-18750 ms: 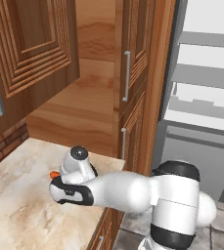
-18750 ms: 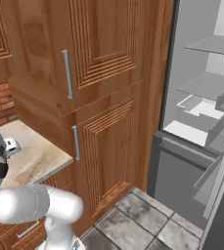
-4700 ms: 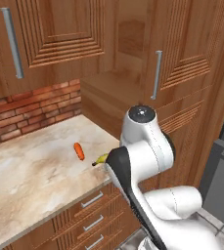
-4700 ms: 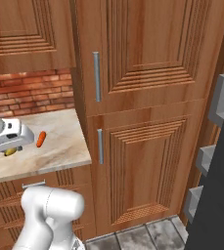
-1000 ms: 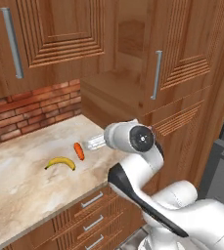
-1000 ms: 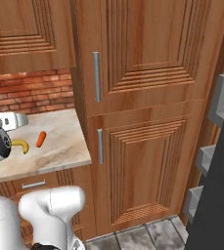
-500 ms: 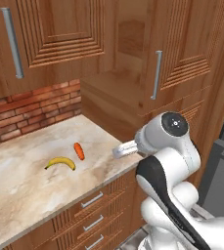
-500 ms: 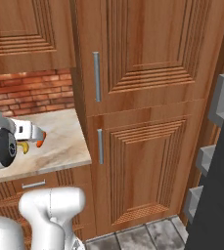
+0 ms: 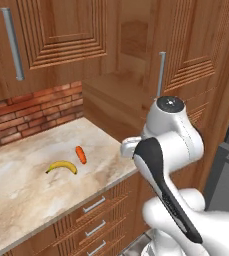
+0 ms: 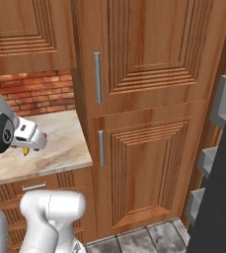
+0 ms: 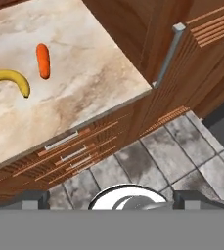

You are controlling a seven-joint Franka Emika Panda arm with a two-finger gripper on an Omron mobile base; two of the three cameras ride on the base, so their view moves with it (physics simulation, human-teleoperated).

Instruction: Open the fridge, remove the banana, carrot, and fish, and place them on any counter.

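Already the banana point(image 9: 62, 166) and the carrot point(image 9: 80, 154) lie on the counter point(image 9: 26, 197), near each other but apart, the carrot nearer the right end of the slab and the banana to its left. That leaves the fish, which I judge to be the step in hand, and it has to come from the fridge point(image 9: 225, 181), whose grey body shows at the far right edge of the left base view and whose dark door shelves stand at the right of the right base view. The gripper point(image 10: 33, 139) hangs beyond the counter's right end, over the tiled floor point(image 11: 177, 151) beside the tall wooden cabinet point(image 10: 149, 113); its jaws stand wide with nothing between them. To do this step well, the base should carry the arm well to the right until the fridge shelves face it squarely, with the arm tucked clear of the cabinet handle point(image 11: 166, 57). The jaws should stay wide on the approach, since a small dark fish gives little to close on, and the hand should come down over its middle.
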